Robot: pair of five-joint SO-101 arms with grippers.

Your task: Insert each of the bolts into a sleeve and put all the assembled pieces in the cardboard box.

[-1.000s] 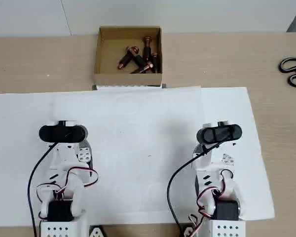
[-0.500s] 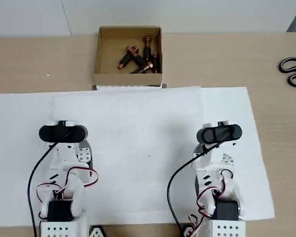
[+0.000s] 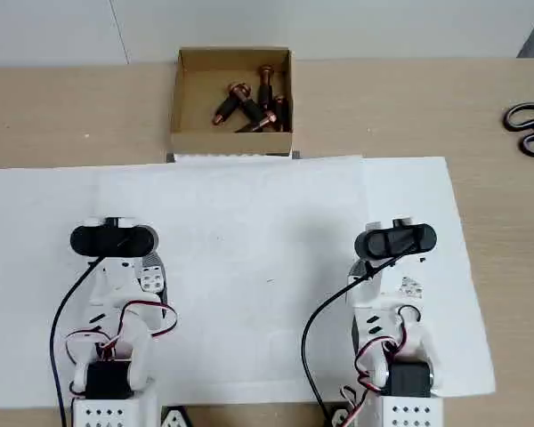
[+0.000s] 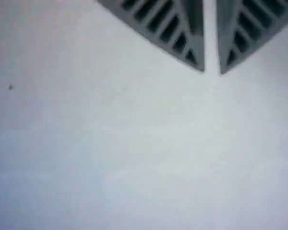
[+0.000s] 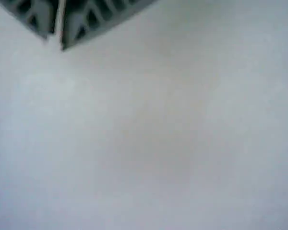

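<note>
Left claw (image 4: 211, 70) and right claw (image 5: 58, 44), each clenched on nothing above the paper sheet (image 3: 249, 249), sit well apart from the cardboard box (image 3: 231, 142) holding the sleeved bolts (image 3: 246, 100).

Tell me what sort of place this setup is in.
Probably a lab or office workbench rather than a factory line: a wooden table with a white paper sheet laid as a work mat, a small cardboard box holding bolts, and scissors lying off to the side.
</note>
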